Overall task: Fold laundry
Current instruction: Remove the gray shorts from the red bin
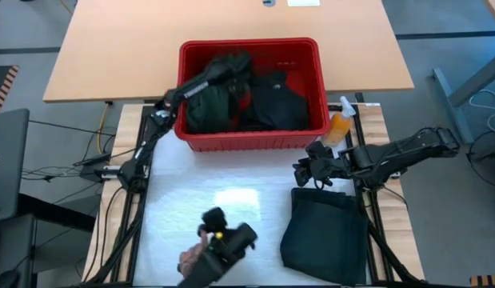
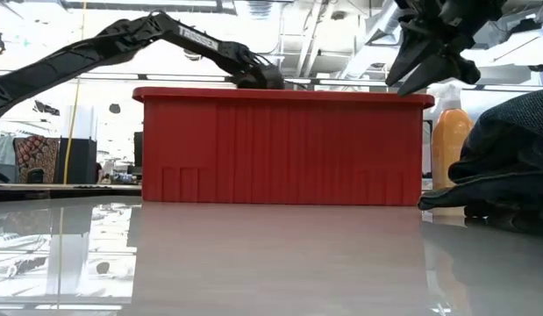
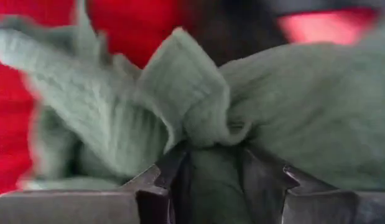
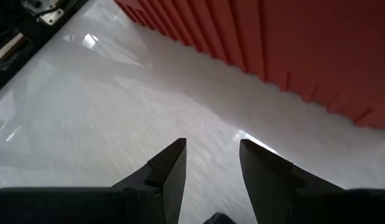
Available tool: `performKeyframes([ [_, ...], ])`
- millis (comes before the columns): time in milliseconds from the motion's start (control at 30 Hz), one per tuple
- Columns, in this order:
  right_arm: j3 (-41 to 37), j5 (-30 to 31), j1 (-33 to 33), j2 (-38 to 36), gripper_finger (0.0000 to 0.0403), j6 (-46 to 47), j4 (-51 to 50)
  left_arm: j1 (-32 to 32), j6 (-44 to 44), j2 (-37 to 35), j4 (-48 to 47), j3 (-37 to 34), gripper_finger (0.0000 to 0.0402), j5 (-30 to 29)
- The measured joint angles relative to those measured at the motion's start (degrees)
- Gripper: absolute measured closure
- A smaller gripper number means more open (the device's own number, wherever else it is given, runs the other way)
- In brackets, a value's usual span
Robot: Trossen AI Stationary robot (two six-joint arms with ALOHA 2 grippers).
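Observation:
A red basket (image 1: 251,138) stands at the table's far middle and holds dark green (image 1: 211,108) and black (image 1: 275,100) garments. My left gripper (image 1: 231,66) reaches down into the basket and is shut on a green ribbed garment (image 3: 117,118). A folded dark garment (image 1: 323,232) lies flat on the table's right near part and also shows in the low view (image 2: 508,149). My right gripper (image 1: 307,170) hovers open just beyond that garment's far edge, above bare table (image 4: 211,158), touching nothing. My left gripper (image 3: 212,180) pinches a bunched fold of the green ribbed garment (image 3: 208,124) between its two fingers (image 3: 164,177). The cloth puckers into creases just ahead of the fingertips. It comes at the cloth from above, inside the basket; how many layers it has, I cannot tell.
An orange spray bottle (image 1: 340,124) stands by the basket's right near corner, close to my right arm; it also shows in the low view (image 2: 451,145). A dark device (image 1: 223,244) sits at the table's near edge. White table surface (image 1: 231,188) lies open between basket and device.

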Motion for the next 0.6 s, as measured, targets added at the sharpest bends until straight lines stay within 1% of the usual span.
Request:
performKeyframes([
  [133,0.00,-0.10,0.00,0.10,0.0226,0.07,0.19,3.28,-3.26,-2.30,1.29,0.00,0.0284,1.68],
  [267,0.00,-0.27,0.14,0.08,0.0226,0.44,0.24,4.71,-6.80,-2.61,2.49,0.00,0.0284,2.67],
  [400,0.00,-1.37,0.15,0.08,0.0226,0.53,0.38,4.27,-4.05,-2.61,3.07,0.00,0.0284,9.51],
  [567,0.00,-1.39,0.15,0.08,0.0226,0.59,0.67,0.78,1.07,-2.59,5.93,0.00,0.0283,16.41],
  [600,0.00,-1.39,0.15,0.08,0.0226,0.59,0.82,0.06,2.62,-2.59,6.22,0.00,0.0280,18.83],
])
